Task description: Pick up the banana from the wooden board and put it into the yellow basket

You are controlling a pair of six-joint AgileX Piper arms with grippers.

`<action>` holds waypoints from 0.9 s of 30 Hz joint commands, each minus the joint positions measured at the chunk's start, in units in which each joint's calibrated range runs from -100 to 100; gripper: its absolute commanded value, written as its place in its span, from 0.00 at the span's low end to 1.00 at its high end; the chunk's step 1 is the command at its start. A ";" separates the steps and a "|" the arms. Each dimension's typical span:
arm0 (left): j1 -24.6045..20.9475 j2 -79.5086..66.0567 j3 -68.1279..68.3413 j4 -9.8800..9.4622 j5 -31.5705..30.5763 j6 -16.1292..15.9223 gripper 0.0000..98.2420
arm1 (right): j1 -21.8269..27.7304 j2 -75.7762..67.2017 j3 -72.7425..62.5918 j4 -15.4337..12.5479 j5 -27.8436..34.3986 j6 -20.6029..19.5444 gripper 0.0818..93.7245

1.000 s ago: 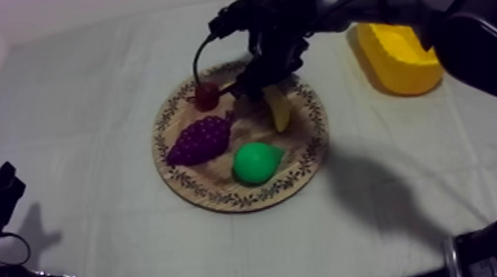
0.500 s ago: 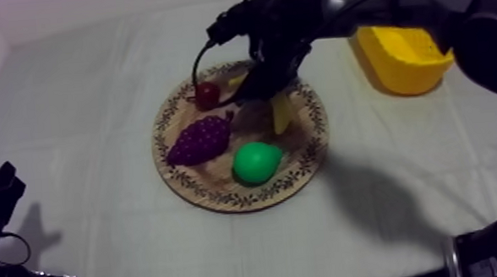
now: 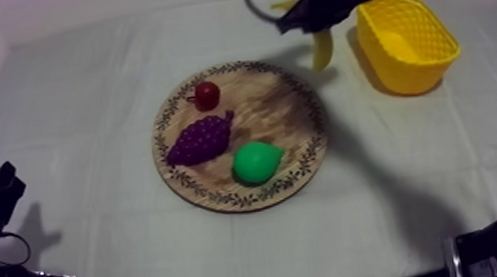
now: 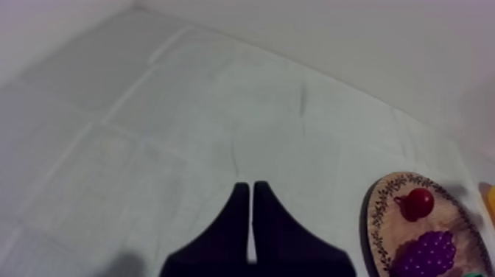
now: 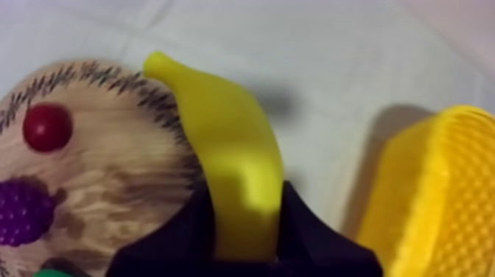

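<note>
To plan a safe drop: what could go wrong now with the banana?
1. Much of the banana sticks out beyond the right gripper, so it could swing or slip out.
2. It hangs beside the yellow basket, not yet over it; it could strike the near wall or fall on the cloth.

Grainy matt wooden board [image 3: 271, 113], smooth plastic-looking banana [image 5: 236, 155], woven-textured yellow plastic basket [image 3: 399, 73], creased matt grey-white cloth [image 3: 79, 94]
</note>
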 commanded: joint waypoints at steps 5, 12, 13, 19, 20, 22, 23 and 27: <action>0.02 -0.05 -0.01 0.03 0.00 -0.02 0.00 | 7.79 -8.63 4.05 2.03 -5.09 0.45 0.06; 0.02 -0.05 -0.01 0.03 0.00 0.00 0.00 | 15.48 -10.98 6.54 5.02 -11.40 0.31 0.06; 0.02 -0.05 -0.01 0.03 0.00 0.00 0.00 | 16.33 -10.74 6.66 5.26 -12.34 0.39 0.06; 0.02 -0.05 -0.01 0.03 0.00 0.01 0.00 | 19.77 -7.35 7.11 6.98 -17.46 -0.26 0.06; 0.02 -0.05 -0.01 0.03 0.00 -0.01 0.00 | 20.06 -6.57 7.03 7.12 -17.93 -0.32 0.06; 0.02 -0.05 -0.01 0.03 0.00 0.02 0.00 | 20.59 -4.84 6.65 7.28 -18.73 -0.42 0.06; 0.02 -0.05 -0.01 0.03 0.00 0.02 0.00 | 20.80 -3.92 6.27 6.91 -19.00 -0.21 0.08; 0.02 -0.05 -0.01 0.03 0.00 0.01 0.00 | 21.34 -0.50 5.43 4.19 -20.35 2.64 0.32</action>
